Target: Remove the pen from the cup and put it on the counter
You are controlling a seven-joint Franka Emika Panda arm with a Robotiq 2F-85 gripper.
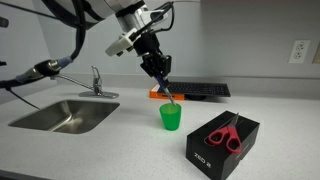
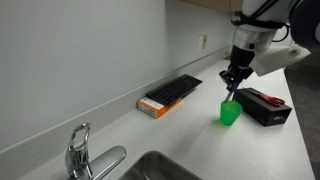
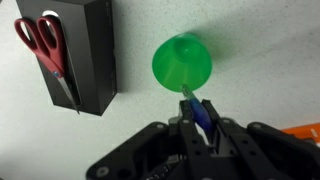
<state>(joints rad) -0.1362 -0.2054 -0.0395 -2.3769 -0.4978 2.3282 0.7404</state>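
Pincer: the black two-fingered gripper [image 3: 200, 122] is seen clamped on the thin blue-purple pen [image 3: 203, 112].
Pen: held at a slant over the small bright green plastic cup [image 3: 181, 63], pale tip at the rim; clearance cannot be told.
Cup: stood mid-surface on the pale grey-white counter [image 1: 120, 140], clear of its back edge.
Risk: moved sideways too soon, the light cup could be clipped and toppled.

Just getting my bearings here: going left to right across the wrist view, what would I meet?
Black box with red-handled scissors on it, green cup, orange object at the right edge. The pen overlaps the cup, so it is left out.
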